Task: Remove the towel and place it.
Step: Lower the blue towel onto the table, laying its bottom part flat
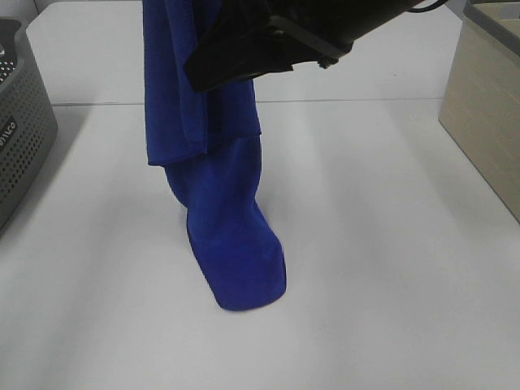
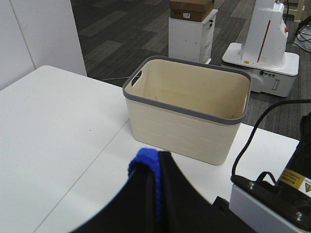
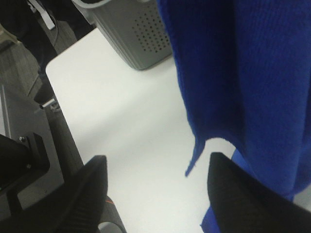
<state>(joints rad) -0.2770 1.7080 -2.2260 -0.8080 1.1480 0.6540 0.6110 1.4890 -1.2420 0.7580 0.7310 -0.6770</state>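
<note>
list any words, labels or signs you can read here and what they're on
grey basket: white lettering on its wall, cut off at the picture's edge and blurred; it cannot be read for sure.
yellow label, low at the side of the left wrist view: a black warning triangle sign; its print is too small to read.
towel and cream basket: no text showing.

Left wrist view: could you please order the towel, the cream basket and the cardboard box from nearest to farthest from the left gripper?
1. towel, pinched in the left gripper.
2. cream basket, on the table beyond.
3. cardboard box, farthest, atop the white cabinet.
</note>
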